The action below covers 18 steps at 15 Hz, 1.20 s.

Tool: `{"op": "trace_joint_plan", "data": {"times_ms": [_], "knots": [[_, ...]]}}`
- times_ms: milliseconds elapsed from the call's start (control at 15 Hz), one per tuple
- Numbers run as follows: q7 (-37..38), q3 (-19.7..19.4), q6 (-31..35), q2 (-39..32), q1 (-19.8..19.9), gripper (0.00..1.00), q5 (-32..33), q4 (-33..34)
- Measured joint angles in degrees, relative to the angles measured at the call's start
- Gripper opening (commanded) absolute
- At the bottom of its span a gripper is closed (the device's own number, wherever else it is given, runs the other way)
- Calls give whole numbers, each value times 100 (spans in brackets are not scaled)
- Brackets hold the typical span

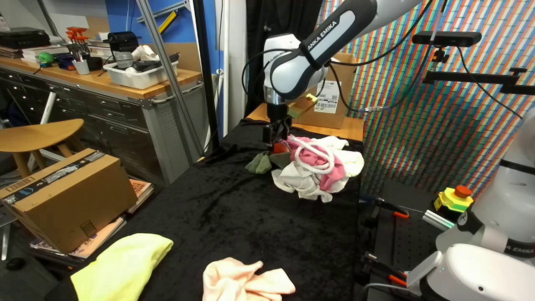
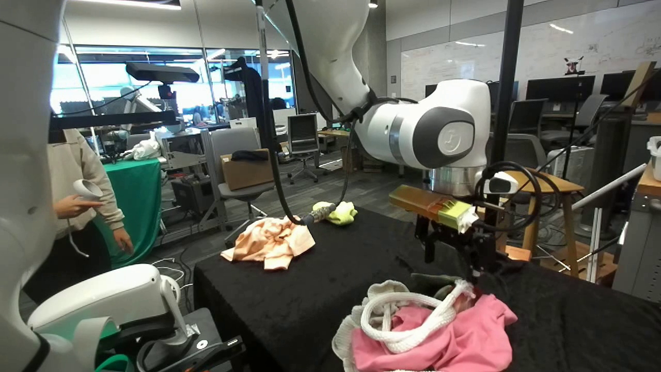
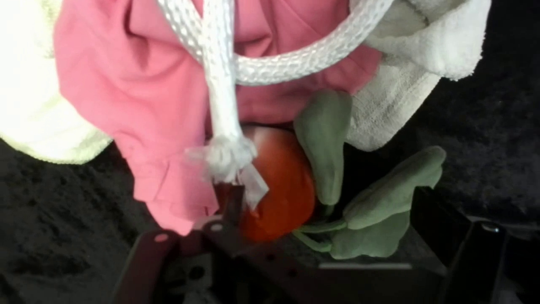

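My gripper (image 3: 328, 196) is open with nothing held, its fingers wide apart, low over the black cloth; it also shows in both exterior views (image 1: 276, 136) (image 2: 453, 261). A red-orange, white-tipped toy vegetable (image 3: 280, 185) with grey-green leaves (image 3: 390, 190) lies beneath and between the fingers. The left finger in the wrist view overlaps the red body and the knotted, taped end of a white rope (image 3: 221, 88); whether it touches them I cannot tell. The rope lies coiled on a pink cloth (image 3: 139, 84). A whitish towel (image 3: 396, 97) lies under the pink cloth.
A black cloth covers the table (image 1: 250, 225). A peach cloth (image 1: 242, 282) and a yellow cloth (image 1: 123, 267) lie at the far end from the pile. A cardboard box (image 1: 324, 104) stands behind the arm. Cables hang along the arm. A person (image 2: 82, 186) stands beyond the table.
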State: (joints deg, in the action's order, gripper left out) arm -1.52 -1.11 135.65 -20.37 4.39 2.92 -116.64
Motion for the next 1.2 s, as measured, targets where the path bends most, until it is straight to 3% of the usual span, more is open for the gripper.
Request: {"op": "trace_joint_plan", "data": {"times_ms": [533, 1200], "knots": [[-118, 431, -67, 279, -564, 100, 35, 0], [-233, 966, -40, -215, -1422, 100, 136, 116]]}}
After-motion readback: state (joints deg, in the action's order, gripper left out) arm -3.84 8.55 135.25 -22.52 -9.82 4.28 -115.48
